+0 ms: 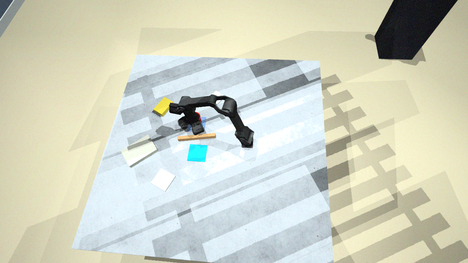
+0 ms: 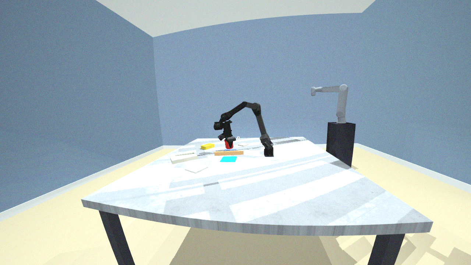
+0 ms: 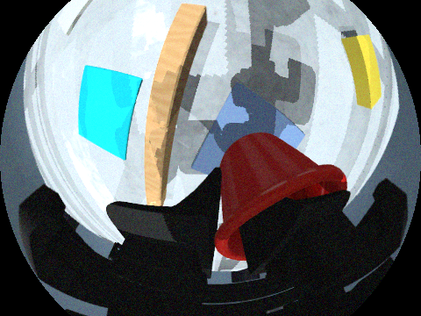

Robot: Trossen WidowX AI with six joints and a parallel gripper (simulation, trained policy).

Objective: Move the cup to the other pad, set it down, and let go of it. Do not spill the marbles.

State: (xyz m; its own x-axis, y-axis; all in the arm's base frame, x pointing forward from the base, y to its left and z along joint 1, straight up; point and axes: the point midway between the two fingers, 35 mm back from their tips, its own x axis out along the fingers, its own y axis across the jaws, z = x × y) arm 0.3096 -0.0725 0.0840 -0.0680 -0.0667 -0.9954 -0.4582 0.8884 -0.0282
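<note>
My gripper [image 1: 192, 125] [image 2: 229, 143] [image 3: 224, 172] is shut on the wall of the red cup [image 1: 199, 116] [image 2: 227, 145] [image 3: 263, 162], with one finger outside and one inside the rim. The cup is over the blue pad [image 1: 203, 121] [image 2: 234, 150] [image 3: 232, 111] and looks slightly above it. In the wrist view its mouth faces the gripper; any tilt is hard to judge. The marbles are hidden, and I see none on the table. The cyan pad [image 1: 197, 153] [image 2: 228, 159] [image 3: 105, 110] bears nothing.
A wooden bar [image 1: 196, 137] [image 2: 229, 153] [image 3: 164, 96] lies between the two pads. A yellow block [image 1: 162, 105] [image 2: 207, 146] [image 3: 372, 70] lies beyond the blue pad. A large cream block [image 1: 139, 153] [image 2: 183, 158] and a white tile [image 1: 163, 179] [image 2: 196, 169] lie beyond the cyan pad.
</note>
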